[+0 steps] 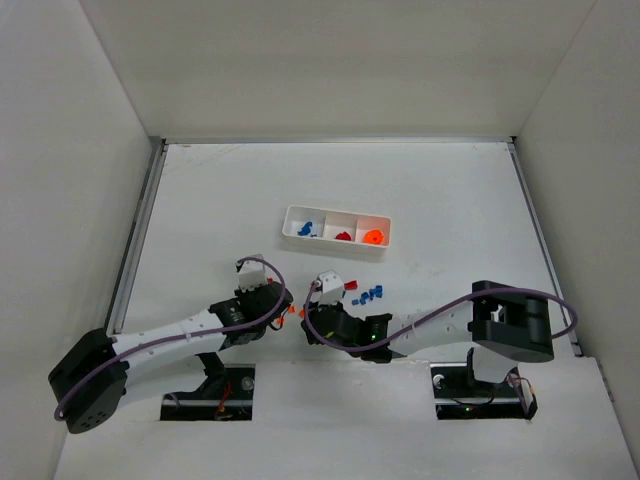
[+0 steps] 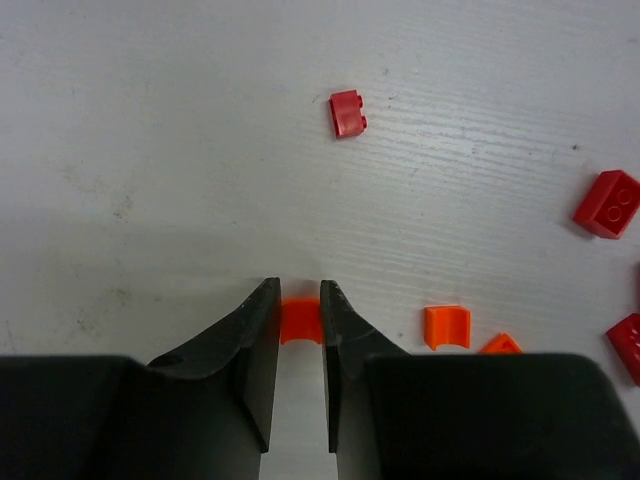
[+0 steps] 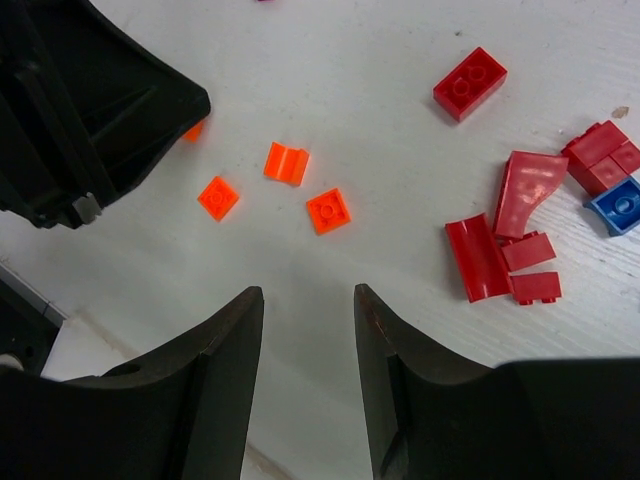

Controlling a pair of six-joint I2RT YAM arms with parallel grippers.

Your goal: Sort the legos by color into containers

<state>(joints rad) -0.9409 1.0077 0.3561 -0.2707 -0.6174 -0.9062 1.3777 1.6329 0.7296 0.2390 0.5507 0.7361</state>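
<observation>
My left gripper [image 2: 298, 290] is shut on a small orange lego [image 2: 299, 322], held between the fingertips at table level. In the top view it [image 1: 286, 306] sits just left of my right gripper [image 1: 310, 322]. My right gripper [image 3: 306, 295] is open and empty above bare table. Ahead of it lie three loose orange legos [image 3: 287, 163] and, to the right, a cluster of red legos [image 3: 520, 225] with a blue one [image 3: 615, 205]. The white three-compartment tray [image 1: 336, 212] stands farther back, holding blue, red and orange pieces.
More orange pieces [image 2: 447, 326] lie right of my left fingers, with red bricks [image 2: 347, 112] [image 2: 607, 203] beyond. A few blue bricks [image 1: 370, 295] lie to the right of the right gripper. The left gripper's body [image 3: 90, 110] fills the upper left of the right wrist view. White walls enclose the table.
</observation>
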